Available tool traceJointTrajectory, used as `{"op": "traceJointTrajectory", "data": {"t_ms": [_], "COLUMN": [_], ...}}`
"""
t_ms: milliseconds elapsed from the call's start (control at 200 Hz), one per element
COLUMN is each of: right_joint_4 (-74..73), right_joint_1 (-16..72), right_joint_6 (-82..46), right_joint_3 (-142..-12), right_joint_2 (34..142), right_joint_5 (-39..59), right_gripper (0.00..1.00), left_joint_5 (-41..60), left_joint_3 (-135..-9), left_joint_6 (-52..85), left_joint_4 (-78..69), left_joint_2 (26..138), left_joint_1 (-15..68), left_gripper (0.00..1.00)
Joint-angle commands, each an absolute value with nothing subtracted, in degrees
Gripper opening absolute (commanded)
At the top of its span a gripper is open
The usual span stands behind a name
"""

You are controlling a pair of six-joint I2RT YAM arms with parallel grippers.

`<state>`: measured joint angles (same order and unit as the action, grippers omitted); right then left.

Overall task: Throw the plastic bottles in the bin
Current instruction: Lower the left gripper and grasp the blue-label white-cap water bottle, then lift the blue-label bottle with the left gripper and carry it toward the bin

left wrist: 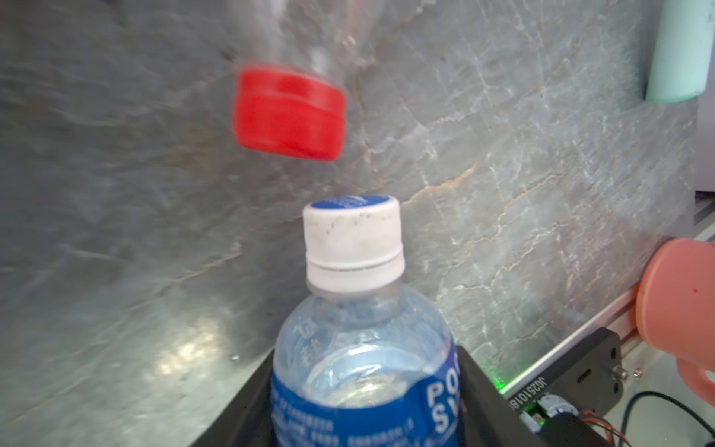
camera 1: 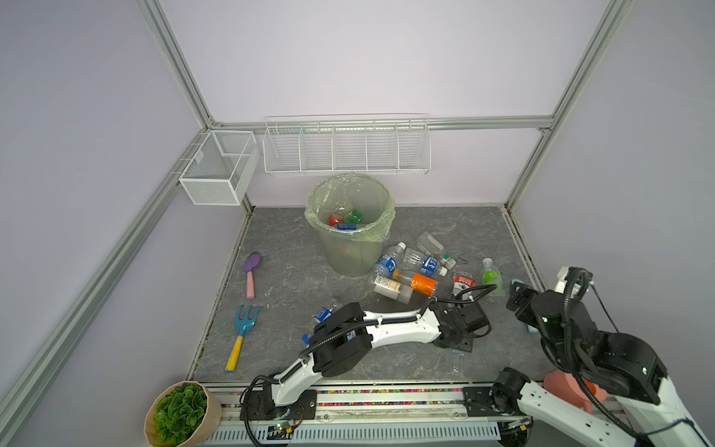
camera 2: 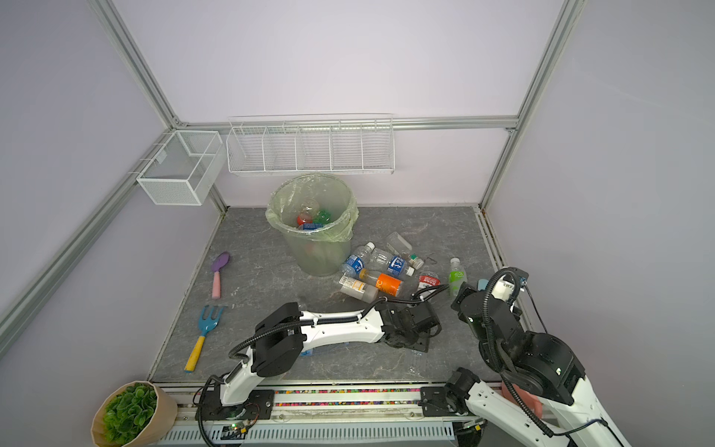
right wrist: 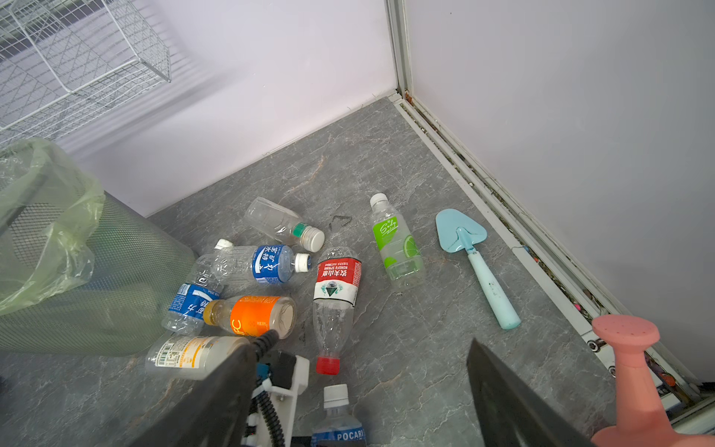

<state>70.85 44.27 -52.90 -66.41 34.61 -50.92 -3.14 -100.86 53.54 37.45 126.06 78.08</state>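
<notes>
so my left claw [left wrist: 365,360] is clenched around a pocari sweat bottle [left wrist: 360,317], jaws hugging both sides of the blue label, white cap pointing out ahead of me. right past that cap is the red cap [left wrist: 290,114] of a nongfu spring bottle [right wrist: 336,286] lying flat on the grey marble-look tabletop [camera 1: 294,278]. can't tell whether my bottle is off the table or not. it's down near the front edge, right of the middle, well apart from the bin [camera 1: 350,251]. the bin stands at the back by the wall with its green bag folded over the rim and a few bottles [camera 1: 343,221] inside, red, green and blue bits showing. my right claw [right wrist: 361,344] hangs released, jaws wide, nothing between them, looking over the pile on the bin's right: a blue-label bottle [right wrist: 269,265], a second blue one [right wrist: 191,303] just beside the bin, an orange-label bottle [right wrist: 251,315], a pale bottle [right wrist: 189,354] with a yellow-and-white label, a clear unlabelled bottle [right wrist: 284,224] and, a bit apart, a lime-label bottle [right wrist: 394,247]. a third blue-label bottle [camera 1: 322,314] peeks out from behind my left arm. a teal shovel [right wrist: 476,267] and a pink watering can [right wrist: 634,387] sit on the right side.
</notes>
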Motion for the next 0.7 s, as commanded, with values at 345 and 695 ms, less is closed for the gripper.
{"op": "traceJointTrajectory", "data": {"t_ms": [345,695], "right_joint_4": [69.31,68.65], "right_joint_1": [43.95,43.87], "right_joint_6": [-53.00,-53.50], "right_joint_3": [-64.71,-63.05], "right_joint_2": [35.64,35.77], "right_joint_5": [-50.01,-49.24], "right_gripper": [0.88,0.88], "left_joint_5": [-13.58,-24.88], "left_joint_3": [-96.06,-96.79], "left_joint_6": [49.28,47.28], "left_joint_4": [40.31,48.77], "left_joint_2": [111.81,104.73], "left_joint_1": [75.50,74.45], "left_gripper": [0.17,0.16]}}
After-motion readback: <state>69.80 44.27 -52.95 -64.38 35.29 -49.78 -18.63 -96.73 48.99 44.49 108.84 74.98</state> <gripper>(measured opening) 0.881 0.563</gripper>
